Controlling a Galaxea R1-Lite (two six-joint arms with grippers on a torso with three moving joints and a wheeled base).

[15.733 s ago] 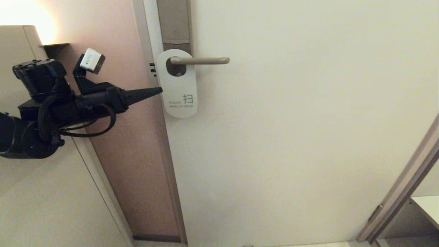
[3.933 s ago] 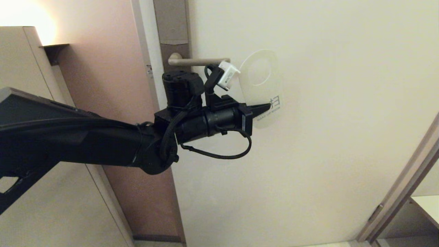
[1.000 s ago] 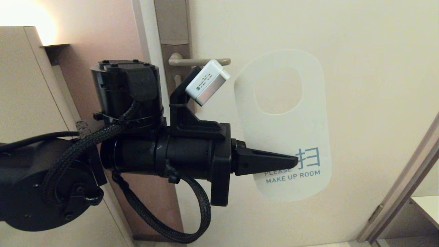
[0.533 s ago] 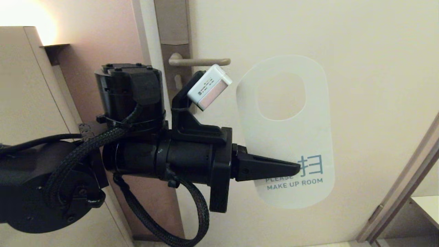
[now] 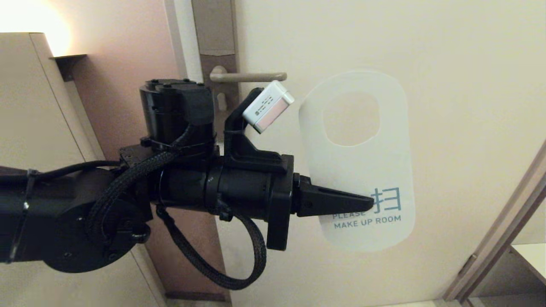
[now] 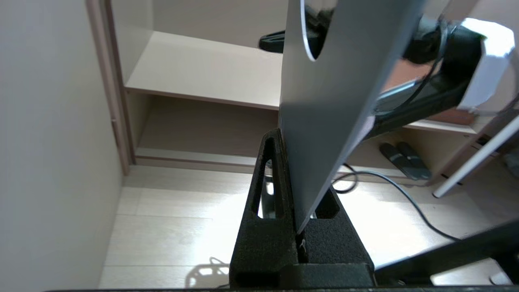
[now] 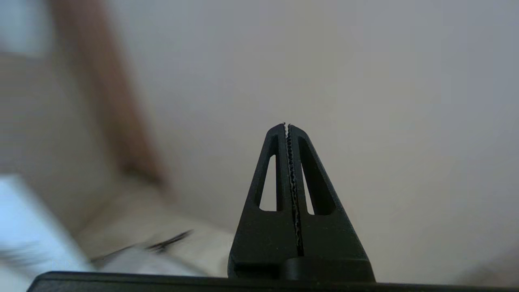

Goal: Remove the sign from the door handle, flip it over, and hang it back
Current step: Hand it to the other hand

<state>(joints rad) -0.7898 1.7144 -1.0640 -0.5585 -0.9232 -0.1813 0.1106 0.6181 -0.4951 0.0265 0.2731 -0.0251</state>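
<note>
My left gripper is shut on the sign, pinching its lower left edge. The sign hangs upright in the air, off the door handle and to its right, near the head camera. Its white "MAKE UP ROOM" face is toward the head view. In the left wrist view the sign rises edge-on from between the closed fingers of the left gripper. The handle juts right from its grey-brown plate, bare. My right gripper is shut and empty, out of the head view.
The pale door fills the view behind the sign. A pink wall panel and beige cabinet stand at the left. A door frame slants at the lower right. The left wrist view shows a low shelf and a floor cable.
Since a second ago my left arm has shifted a little to the right with the sign. Earlier, the sign hung on the handle; the left gripper took it off and brought it toward the camera.
</note>
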